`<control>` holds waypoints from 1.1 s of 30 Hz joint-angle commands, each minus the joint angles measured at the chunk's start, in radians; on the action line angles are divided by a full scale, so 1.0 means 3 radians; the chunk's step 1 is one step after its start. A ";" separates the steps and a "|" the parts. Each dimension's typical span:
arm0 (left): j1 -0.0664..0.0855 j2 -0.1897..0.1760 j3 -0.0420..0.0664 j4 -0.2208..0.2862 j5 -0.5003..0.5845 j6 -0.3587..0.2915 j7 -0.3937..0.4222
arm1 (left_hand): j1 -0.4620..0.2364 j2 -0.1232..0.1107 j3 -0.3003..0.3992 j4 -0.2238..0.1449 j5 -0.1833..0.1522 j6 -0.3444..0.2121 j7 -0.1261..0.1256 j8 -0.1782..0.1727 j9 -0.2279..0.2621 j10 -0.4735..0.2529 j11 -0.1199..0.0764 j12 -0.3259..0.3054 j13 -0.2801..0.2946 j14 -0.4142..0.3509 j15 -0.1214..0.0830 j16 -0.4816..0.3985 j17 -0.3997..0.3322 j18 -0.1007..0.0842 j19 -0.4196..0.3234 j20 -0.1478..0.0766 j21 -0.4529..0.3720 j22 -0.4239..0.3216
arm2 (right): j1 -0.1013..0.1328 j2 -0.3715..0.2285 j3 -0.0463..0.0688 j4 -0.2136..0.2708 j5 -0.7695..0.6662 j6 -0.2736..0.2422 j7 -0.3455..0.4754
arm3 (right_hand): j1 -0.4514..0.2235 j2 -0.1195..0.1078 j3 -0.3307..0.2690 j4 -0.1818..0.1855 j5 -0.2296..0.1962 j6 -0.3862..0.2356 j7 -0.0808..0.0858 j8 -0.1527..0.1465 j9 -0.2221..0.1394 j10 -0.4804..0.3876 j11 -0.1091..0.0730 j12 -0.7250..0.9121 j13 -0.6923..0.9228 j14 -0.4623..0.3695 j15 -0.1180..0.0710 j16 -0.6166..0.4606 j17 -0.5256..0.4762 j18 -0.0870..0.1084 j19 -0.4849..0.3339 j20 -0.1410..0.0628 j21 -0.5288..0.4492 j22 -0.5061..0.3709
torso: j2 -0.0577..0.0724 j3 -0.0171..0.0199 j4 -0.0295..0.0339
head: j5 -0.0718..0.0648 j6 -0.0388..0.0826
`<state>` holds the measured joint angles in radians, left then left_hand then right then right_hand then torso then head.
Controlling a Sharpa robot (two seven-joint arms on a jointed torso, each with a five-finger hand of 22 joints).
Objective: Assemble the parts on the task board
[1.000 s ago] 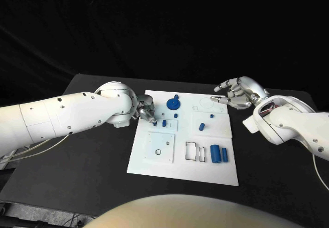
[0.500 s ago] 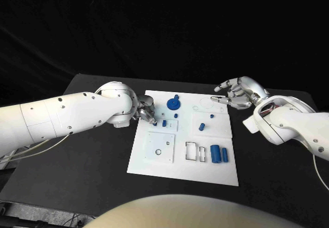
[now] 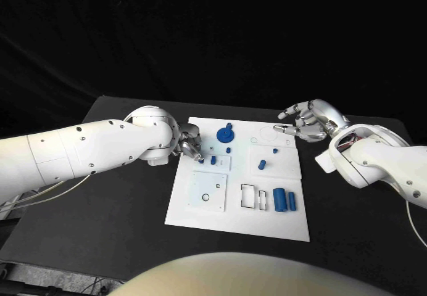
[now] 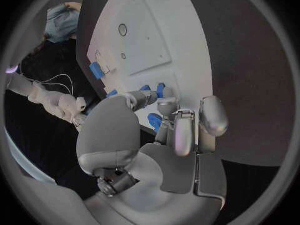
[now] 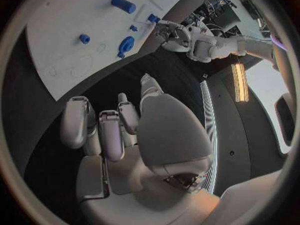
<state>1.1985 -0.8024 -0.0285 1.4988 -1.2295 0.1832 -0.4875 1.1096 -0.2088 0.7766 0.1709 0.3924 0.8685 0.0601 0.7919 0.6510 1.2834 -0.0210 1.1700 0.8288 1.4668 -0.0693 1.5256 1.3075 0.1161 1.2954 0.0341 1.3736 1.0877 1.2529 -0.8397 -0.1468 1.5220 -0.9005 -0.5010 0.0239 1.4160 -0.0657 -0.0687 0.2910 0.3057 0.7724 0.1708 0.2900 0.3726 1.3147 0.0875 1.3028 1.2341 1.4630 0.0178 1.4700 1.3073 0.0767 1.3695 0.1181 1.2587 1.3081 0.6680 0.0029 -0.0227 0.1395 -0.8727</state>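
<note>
The white task board lies in the middle of the black table. My left hand is at the board's left edge, fingertips down but held above it. Thumb and a finger pinch a small blue part, with another small blue piece just beside the tips. A blue round part with a knob sits at the far side, a blue peg mid-board, and two blue cylinders lie near the right edge. My right hand hovers over the board's far right corner, fingers loosely bent and apart, holding nothing.
The board has rectangular cut-outs next to the cylinders and a raised panel on its near left. Black table surface spreads on both sides of the board. My right forearm lies over the table's right side.
</note>
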 commanded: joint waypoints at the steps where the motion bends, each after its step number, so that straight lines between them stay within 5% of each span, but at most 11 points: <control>1: -0.0002 0.0016 -0.0001 0.0000 0.0048 0.0079 -0.0002 | -0.0011 0.0028 0.0603 -0.0588 0.0016 0.0035 -0.0022 0.0002 0.0001 0.0022 -0.0007 0.0020 0.0012 0.0263 -0.0028 0.0011 0.0560 -0.0061 0.0025 0.0004 0.0018 0.0001 | -0.0002 0.0002 0.0000 0.0001 -0.0033 0.0017 0.0015 | -0.0025 0.0001 -0.0017 -0.0005 0.0020 -0.0023 0.0008 0.0002 -0.0003 -0.0017 -0.0002 0.0001 -0.0004 0.0173 -0.0023 -0.0014 0.0083 0.0026 0.0004 -0.0007 -0.0021 0.0060 | 0.0001 0.0000 0.0000 | -0.0003 0.0000; 13: -0.0002 0.0034 0.0000 -0.0016 0.0090 0.0197 -0.0015 | -0.0049 0.0003 0.0589 -0.0591 0.0026 0.0062 -0.0025 -0.0007 -0.0009 0.0073 -0.0007 0.0076 0.0122 0.0264 -0.0026 0.0011 0.0560 -0.0062 0.0023 0.0004 0.0019 0.0002 | -0.0003 0.0004 0.0000 -0.0003 -0.0033 0.0011 0.0019 | -0.0026 0.0002 -0.0018 -0.0006 0.0021 -0.0024 0.0007 0.0007 -0.0005 -0.0023 -0.0002 -0.0004 -0.0013 0.0171 -0.0024 -0.0021 0.0071 0.0028 0.0001 -0.0007 -0.0031 0.0054 | -0.0001 0.0001 0.0002 | -0.0008 0.0000; 33: -0.0001 0.0046 0.0001 -0.0054 0.0106 0.0118 -0.0018 | -0.0280 0.0024 0.0308 -0.0387 -0.0037 0.0131 -0.0068 -0.0058 -0.0045 0.0143 -0.0033 0.0084 0.0199 0.0266 -0.0042 0.0010 0.0560 -0.0065 0.0022 -0.0007 0.0006 0.0012 | -0.0005 0.0011 0.0000 -0.0009 -0.0033 0.0013 0.0017 | -0.0026 0.0002 -0.0018 -0.0006 0.0021 -0.0024 0.0007 0.0007 -0.0005 -0.0023 -0.0002 -0.0004 -0.0013 0.0171 -0.0024 -0.0021 0.0071 0.0028 0.0001 -0.0007 -0.0031 0.0054 | 0.0000 0.0000 0.0002 | -0.0012 0.0000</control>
<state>1.2003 -0.7920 -0.0266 1.4820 -1.2101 0.2125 -0.4966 1.0372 -0.2015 0.7946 0.1364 0.3856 0.8979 0.0479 0.7798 0.6383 1.3193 -0.0283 1.1963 0.8890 1.4670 -0.0768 1.5256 1.3074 0.1161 1.2953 0.0342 1.3736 1.0915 1.2522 -0.8371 -0.1468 1.5195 -0.9009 -0.5016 0.0242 1.4160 -0.0658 -0.0687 0.2910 0.3057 0.7724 0.1709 0.2900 0.3718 1.3147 0.0875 1.3028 1.2313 1.4630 0.0178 1.4700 1.3073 0.0768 1.3695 0.1181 1.2527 1.3076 0.6680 0.0031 -0.0220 0.1353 -0.8727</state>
